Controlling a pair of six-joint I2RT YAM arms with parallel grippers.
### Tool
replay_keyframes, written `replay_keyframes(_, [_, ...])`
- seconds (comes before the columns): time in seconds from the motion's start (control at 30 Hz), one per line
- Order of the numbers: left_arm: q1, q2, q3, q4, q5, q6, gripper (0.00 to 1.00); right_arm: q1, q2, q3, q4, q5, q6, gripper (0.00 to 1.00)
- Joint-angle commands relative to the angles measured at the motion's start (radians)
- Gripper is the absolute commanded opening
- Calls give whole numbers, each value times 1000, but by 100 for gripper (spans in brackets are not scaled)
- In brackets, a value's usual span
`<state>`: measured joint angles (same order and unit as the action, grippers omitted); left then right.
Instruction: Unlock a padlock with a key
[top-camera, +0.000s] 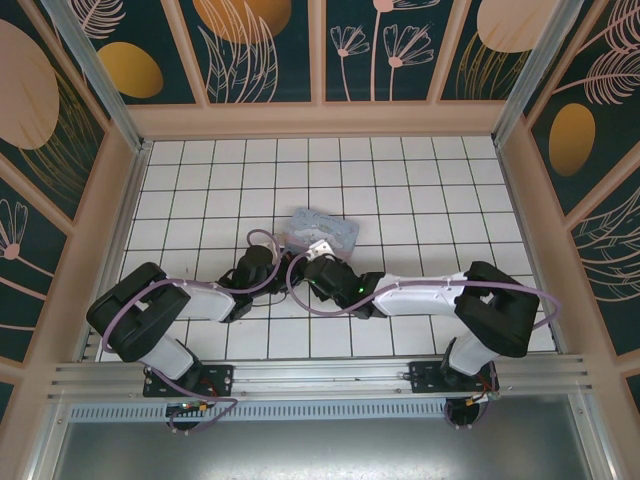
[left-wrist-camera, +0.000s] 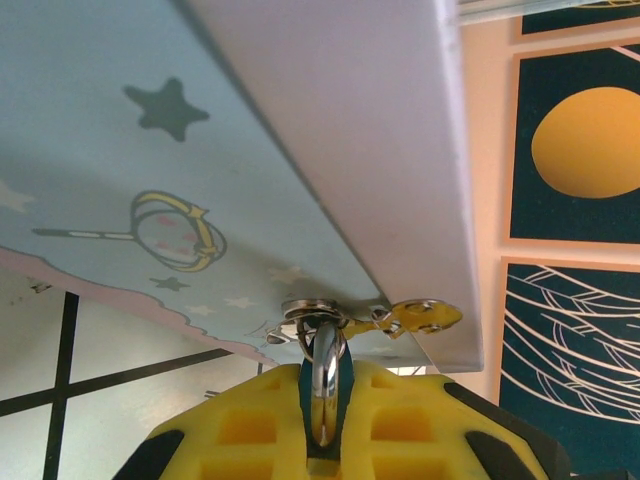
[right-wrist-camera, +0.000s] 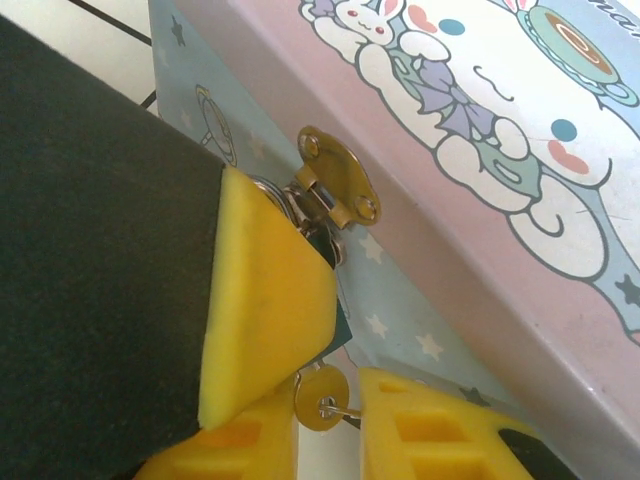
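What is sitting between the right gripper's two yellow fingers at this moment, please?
The key: its round brass-coloured head sits in the gap of the right gripper, as the right wrist view shows.

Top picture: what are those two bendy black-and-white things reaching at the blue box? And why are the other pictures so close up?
Those are two robot arms, left and right. The top picture comes from a camera above them. The close-ups come from small cameras on each arm's wrist. On the tiled table lies a pale blue cartoon tin. The left gripper is shut on a tiny padlock hanging from the tin's clasp. In the right wrist picture, a small round-headed key sits between the fingers of the right gripper; whether they pinch it yet is unclear.
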<state>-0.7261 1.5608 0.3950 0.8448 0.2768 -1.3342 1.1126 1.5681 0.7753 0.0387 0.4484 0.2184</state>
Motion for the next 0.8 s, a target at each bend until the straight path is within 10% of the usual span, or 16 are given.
replay_keyframes(0.0, [-12, -19, 19, 40, 59, 21, 0, -12, -3, -24, 34, 43, -4, 20])
replay_keyframes(0.3, [-13, -17, 19, 45, 70, 20, 0, -43, 19, -29, 80, 8, 8, 4])
replay_keyframes(0.53, [-12, -15, 10, 44, 64, 21, 0, -116, -70, -72, 211, -267, 84, 0])
replay_keyframes(0.63, [-12, -7, 10, 42, 55, 24, 0, -123, -116, -95, 239, -350, 119, 31])
replay_keyframes(0.77, [-12, 4, 13, 43, 47, 27, 0, -129, -196, -176, 291, -391, 207, 40])
